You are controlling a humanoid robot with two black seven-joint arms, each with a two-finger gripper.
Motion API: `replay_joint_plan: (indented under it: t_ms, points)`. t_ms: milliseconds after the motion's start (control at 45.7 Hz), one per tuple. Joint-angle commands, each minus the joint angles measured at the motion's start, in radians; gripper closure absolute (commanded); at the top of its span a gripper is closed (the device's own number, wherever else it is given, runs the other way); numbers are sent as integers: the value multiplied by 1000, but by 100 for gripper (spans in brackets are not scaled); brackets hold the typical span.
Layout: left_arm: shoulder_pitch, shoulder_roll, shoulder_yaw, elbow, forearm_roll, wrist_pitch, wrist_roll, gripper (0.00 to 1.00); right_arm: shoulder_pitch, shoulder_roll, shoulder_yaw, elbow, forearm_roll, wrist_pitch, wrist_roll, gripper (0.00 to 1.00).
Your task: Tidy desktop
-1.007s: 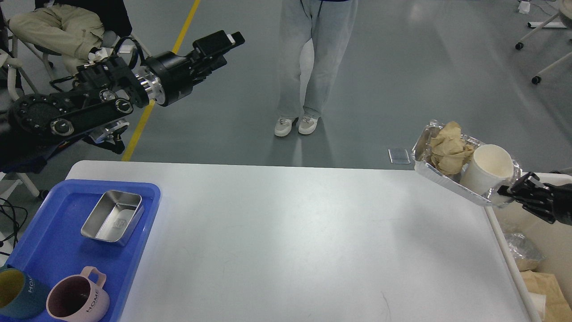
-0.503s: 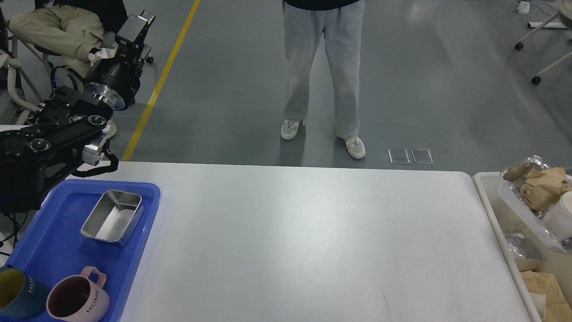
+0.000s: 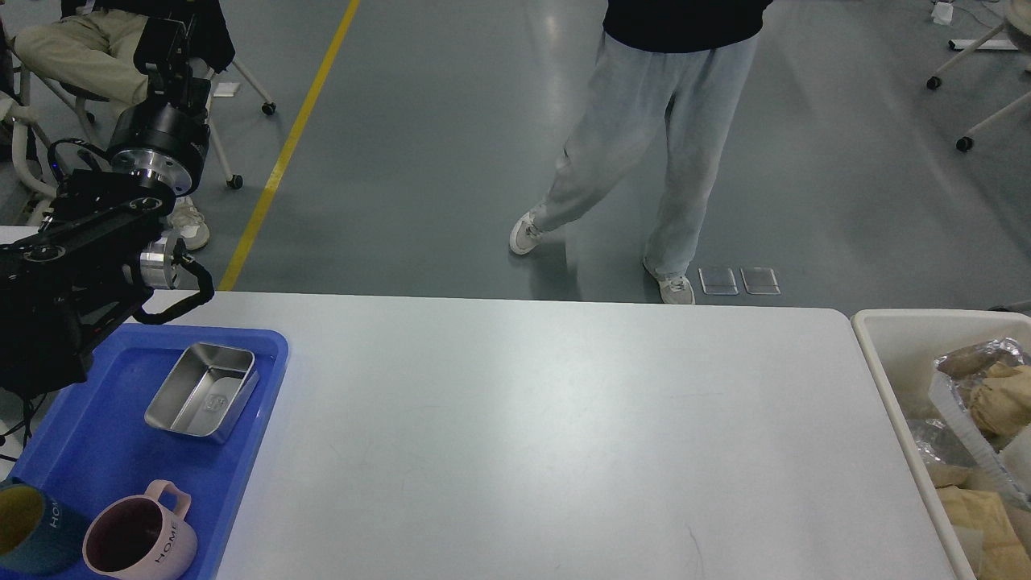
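Spanning most of the view's lower half, the desktop (image 3: 548, 435) looks rigid, smooth and too heavy to lift. The left gripper (image 3: 165, 44), raised beyond its far-left corner, shows no readable opening; the right gripper is unseen.

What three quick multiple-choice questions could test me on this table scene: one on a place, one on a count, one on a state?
1. Where does the steel box sit?
A. on the blue tray
B. in the white bin
C. on the floor

2. How many mugs stand on the tray?
A. one
B. two
C. four

3. What state is the bin in?
A. empty
B. tipped over
C. holding foil and brown paper

Answers: 1 A, the box rests inside the tray's rim. 2 B, a pink mug and a teal mug stand at its near end. 3 C, crumpled foil and brown paper lie inside it.
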Motion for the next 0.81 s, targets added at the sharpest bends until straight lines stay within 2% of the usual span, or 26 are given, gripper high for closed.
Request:
replay_joint_plan:
  t_ms: [0,22,153,197,219,372,525,635,788]
  points:
    - [1,2,-6,0,-2,0,-6,12,-8,18,1,-16,21,-9,-2,100]
    - [1,2,-9,0,-2,-2,-6,12,-8,18,1,-18,26,-15,-2,91]
    - [2,1,-20,0,-2,-2,-18,12,-14,21,1,-38,72,-81,-1,24]
    - [2,1,-23,0,-2,-2,-27,12,-14,27,3,-43,87,-101,-1,8]
    - [2,1,-23,0,-2,-2,-27,12,-14,32,4,-44,93,-107,1,3]
    - [2,2,-29,0,-2,-8,-30,12,-16,38,7,-67,99,-115,-1,0]
    - [1,1,-62,0,-2,-18,-84,12,-14,38,9,-70,101,-117,-1,0]
    - [1,2,-68,0,-5,-86,-113,12,-13,38,32,-72,101,-118,1,0]
    - [-1,8,-86,0,-63,-163,-113,12,3,35,194,-101,96,-117,-1,0]
